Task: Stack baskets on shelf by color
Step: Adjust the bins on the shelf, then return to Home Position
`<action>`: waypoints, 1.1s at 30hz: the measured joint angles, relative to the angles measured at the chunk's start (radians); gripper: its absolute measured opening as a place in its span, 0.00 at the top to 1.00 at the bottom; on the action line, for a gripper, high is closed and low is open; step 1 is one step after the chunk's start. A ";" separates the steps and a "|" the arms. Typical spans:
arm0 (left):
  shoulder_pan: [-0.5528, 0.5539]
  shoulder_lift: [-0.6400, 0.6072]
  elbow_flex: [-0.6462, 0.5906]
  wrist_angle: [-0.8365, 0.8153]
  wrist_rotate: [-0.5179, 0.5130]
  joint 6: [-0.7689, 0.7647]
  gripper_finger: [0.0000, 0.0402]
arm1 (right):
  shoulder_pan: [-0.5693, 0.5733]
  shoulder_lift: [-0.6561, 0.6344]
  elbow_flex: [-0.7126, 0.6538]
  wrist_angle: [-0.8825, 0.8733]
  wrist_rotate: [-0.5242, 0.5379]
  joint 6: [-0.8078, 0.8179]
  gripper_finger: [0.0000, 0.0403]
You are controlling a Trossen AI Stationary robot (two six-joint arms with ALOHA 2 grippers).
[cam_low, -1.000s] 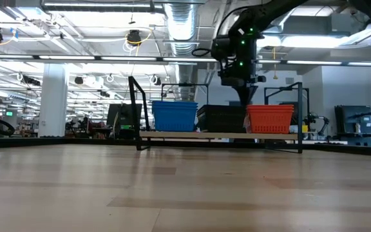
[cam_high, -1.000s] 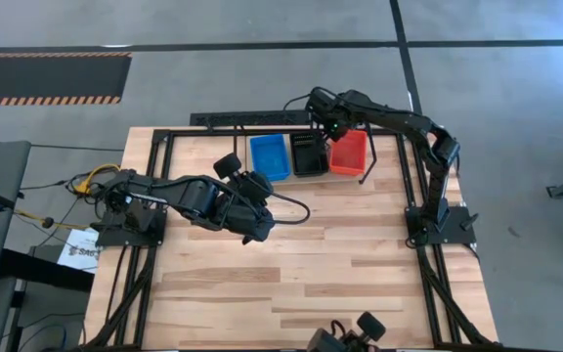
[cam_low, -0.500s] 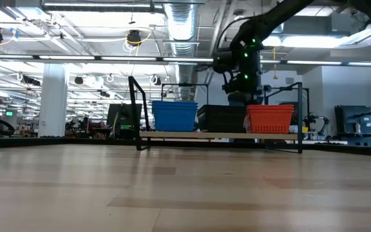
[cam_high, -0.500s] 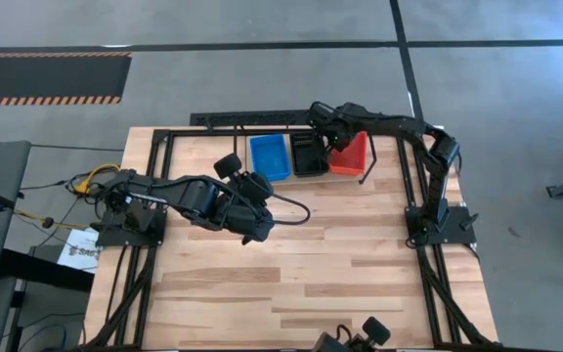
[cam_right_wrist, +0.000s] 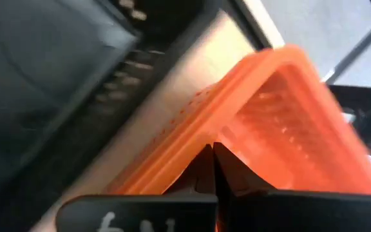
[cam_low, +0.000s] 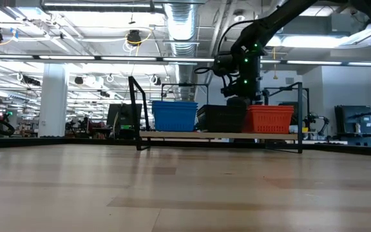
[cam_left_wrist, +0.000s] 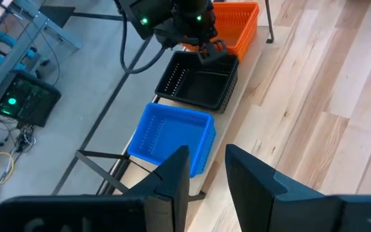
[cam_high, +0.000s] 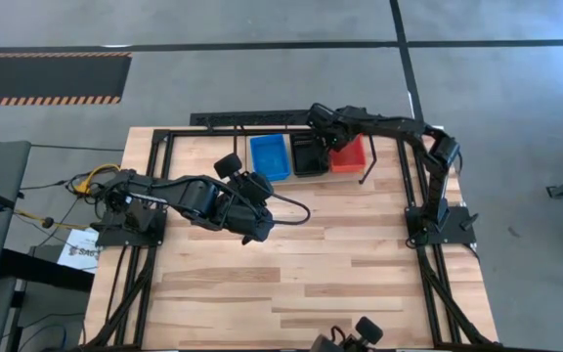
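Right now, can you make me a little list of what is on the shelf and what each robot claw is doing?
shelf: narrow wooden board with black metal rods, at the table's far edge
baskets, left to right: blue plastic basket, black plastic basket, red-orange plastic basket
right claw: shut, at the red-orange basket's rim beside the black one
left claw: slightly open, holding nothing, over the table before the shelf

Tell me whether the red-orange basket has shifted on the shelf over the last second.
No. In the high view the red-orange basket has stayed in the same place beside the black basket, with the shut right gripper at its rim.
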 joint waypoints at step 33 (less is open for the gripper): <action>0.001 -0.034 -0.148 -0.040 0.009 -0.048 0.78 | 0.150 -0.725 0.001 -0.026 -0.231 -0.108 1.00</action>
